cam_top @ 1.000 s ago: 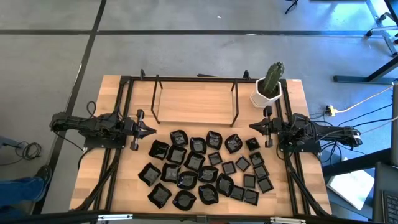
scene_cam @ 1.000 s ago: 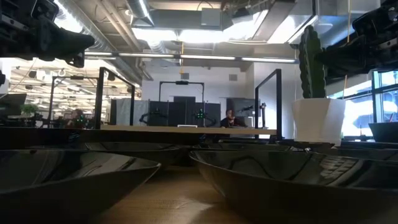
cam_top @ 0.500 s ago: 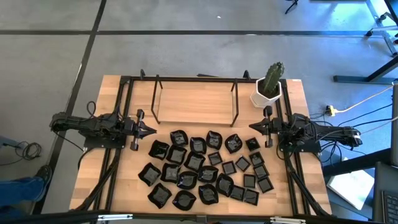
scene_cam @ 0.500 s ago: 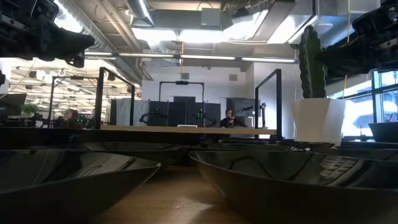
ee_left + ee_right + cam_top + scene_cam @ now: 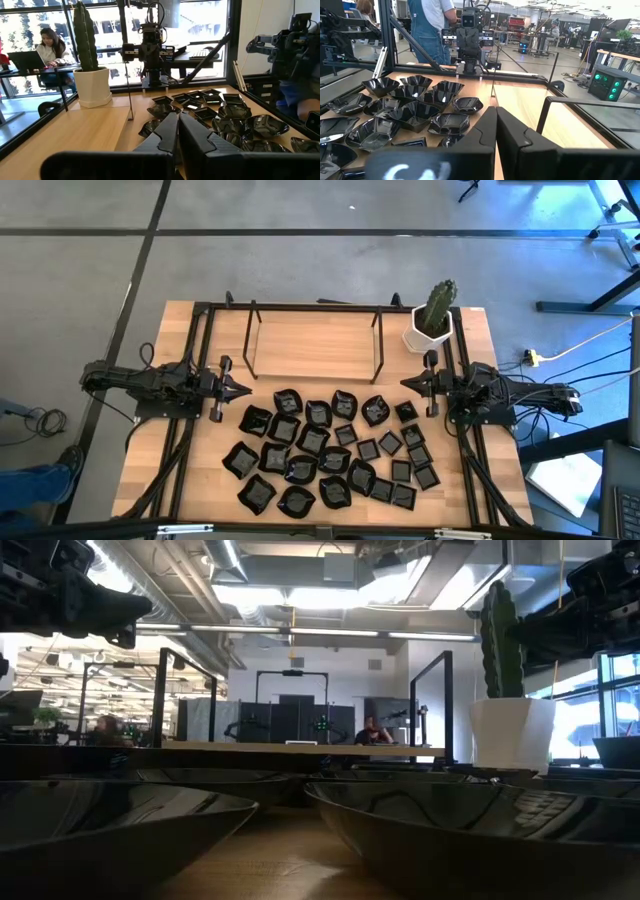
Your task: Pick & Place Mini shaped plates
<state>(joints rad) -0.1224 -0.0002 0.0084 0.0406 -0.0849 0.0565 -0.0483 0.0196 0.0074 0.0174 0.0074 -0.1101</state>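
High view: mini shaped plates (image 5: 330, 450) lie clustered on the table's (image 5: 300, 350) near half, between both arms, so either can reach. Wrist views: left gripper (image 5: 177, 131) and right gripper (image 5: 496, 125) are fully closed, empty, parked facing each other across the pile.

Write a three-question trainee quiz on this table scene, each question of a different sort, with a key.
1. True or false: the left hand holds one of the mini shaped plates.
2. The white pot with the cactus stands nearest which arm? A) left B) right
3. Fill in: the right hand is ____ (open/shut).

Key: 1 false; 2 B; 3 shut.
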